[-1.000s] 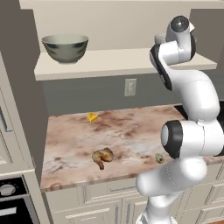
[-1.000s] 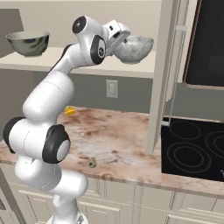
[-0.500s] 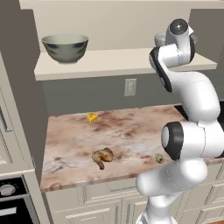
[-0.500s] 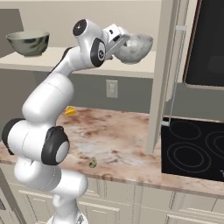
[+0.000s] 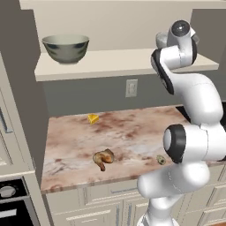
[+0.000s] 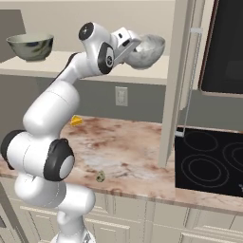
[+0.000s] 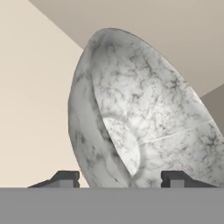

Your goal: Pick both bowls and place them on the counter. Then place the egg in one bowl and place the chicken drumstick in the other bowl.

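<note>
The white grey-speckled bowl (image 6: 148,50) stands at the right end of the shelf, and in the hand view this bowl (image 7: 144,113) is close up and tilted. My gripper (image 6: 135,45) is at its near rim. The gripper (image 7: 120,178) is open, one fingertip (image 7: 65,177) outside the wall and the other inside, both clear of it. The dark grey-green bowl (image 5: 66,47) (image 6: 31,46) sits at the shelf's left end. On the marbled counter (image 5: 132,128) (image 6: 128,142) lie the chicken drumstick (image 5: 103,158) and the egg (image 5: 161,160) (image 6: 100,177), both near the front edge.
A yellow cheese wedge (image 5: 93,118) (image 6: 76,120) lies near the counter's back. The pale shelf (image 5: 110,62) hangs above a wall outlet (image 5: 131,88). A tall cabinet panel (image 6: 175,80) bounds the shelf on the right, with a black cooktop (image 6: 209,161) beyond it.
The jaws have narrowed around the white bowl's rim. The arm has hardly moved, but the white bowl has tipped toward the gripper; the grey-green bowl stands where it was.
</note>
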Available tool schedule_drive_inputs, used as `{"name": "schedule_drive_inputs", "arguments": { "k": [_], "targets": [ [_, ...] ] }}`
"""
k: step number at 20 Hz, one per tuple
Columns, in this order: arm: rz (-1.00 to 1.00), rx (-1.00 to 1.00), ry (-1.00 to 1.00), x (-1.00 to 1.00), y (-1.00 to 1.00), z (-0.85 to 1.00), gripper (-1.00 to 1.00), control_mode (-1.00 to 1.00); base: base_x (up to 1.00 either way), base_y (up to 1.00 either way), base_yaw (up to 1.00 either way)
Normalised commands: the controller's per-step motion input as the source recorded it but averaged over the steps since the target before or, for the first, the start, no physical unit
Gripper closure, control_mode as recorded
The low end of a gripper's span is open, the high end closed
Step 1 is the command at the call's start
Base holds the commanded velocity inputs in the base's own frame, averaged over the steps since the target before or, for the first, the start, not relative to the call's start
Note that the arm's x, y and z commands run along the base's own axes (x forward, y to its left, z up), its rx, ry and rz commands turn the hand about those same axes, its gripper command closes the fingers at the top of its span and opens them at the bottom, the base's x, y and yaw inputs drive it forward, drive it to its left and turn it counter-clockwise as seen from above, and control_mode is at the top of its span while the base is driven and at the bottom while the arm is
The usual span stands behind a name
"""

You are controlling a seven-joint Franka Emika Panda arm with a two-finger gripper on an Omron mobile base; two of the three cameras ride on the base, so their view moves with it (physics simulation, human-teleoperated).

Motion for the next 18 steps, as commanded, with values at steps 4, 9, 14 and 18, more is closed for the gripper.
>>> {"name": "schedule_drive_inputs", "arguments": {
  "k": [4,9,14,18],
  "targets": [
    [0.0,0.0,-0.01,0.0,0.0,-0.03,1.0,-1.0,0.0,0.0,0.0],
    [0.0,0.0,-0.01,-0.05,0.0,-0.11,1.0,-1.0,0.0,0.0,0.0],
    [0.0,0.0,-0.1,-0.55,0.0,-0.08,1.0,-1.0,0.0,0.0,0.0],
    [-0.04,0.0,-0.17,-0.81,0.0,0.0,1.0,-1.0,0.0,0.0,0.0]
  ]
}}
